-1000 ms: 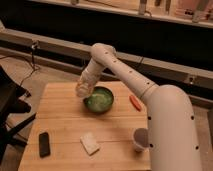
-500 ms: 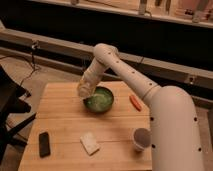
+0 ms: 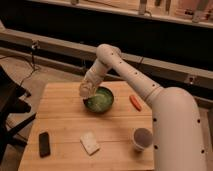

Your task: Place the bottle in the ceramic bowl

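Observation:
The green ceramic bowl (image 3: 101,101) sits on the wooden table (image 3: 65,120), right of its middle near the far edge. My gripper (image 3: 86,92) hangs at the end of the arm, just above the bowl's left rim. It is shut on the small pale bottle (image 3: 85,93), which shows as a whitish lump at the gripper's tip, partly hidden by it. The bottle is over the rim, not down inside the bowl.
An orange carrot-like piece (image 3: 135,102) lies right of the bowl. A paper cup (image 3: 142,138) stands at the front right. A pale flat block (image 3: 90,143) lies front centre and a black phone (image 3: 44,144) front left. A dark chair (image 3: 10,107) stands left of the table.
The gripper with the bottle has shifted slightly sideways over the bowl's left rim. Nothing else on the table has moved.

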`<state>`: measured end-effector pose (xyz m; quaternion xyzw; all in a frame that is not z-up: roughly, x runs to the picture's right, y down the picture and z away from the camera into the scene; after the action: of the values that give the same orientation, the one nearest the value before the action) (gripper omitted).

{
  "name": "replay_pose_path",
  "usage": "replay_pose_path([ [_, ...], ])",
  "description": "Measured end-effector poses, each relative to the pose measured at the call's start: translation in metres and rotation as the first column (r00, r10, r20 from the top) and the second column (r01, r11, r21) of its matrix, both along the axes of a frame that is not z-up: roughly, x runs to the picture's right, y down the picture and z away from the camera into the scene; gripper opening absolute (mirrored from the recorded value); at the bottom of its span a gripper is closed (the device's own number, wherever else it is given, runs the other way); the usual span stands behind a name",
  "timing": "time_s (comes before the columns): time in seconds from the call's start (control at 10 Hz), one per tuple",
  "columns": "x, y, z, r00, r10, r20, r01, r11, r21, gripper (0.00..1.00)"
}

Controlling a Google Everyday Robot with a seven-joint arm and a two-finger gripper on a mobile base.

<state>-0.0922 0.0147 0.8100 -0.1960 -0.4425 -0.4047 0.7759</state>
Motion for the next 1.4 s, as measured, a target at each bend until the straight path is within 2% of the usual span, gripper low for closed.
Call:
replay_pose_path([
  [1.2, 0.019, 0.001, 0.004, 0.997, 0.072, -0.027, -0.072, 0.9974, -0.002, 0.01],
  [1.3, 0.021, 0.001, 0.004, 0.997, 0.077, -0.029, -0.077, 0.9970, -0.002, 0.04],
  [1.4, 0.023, 0.001, 0.005, 0.996, 0.081, -0.032, -0.082, 0.9967, -0.002, 0.14],
])
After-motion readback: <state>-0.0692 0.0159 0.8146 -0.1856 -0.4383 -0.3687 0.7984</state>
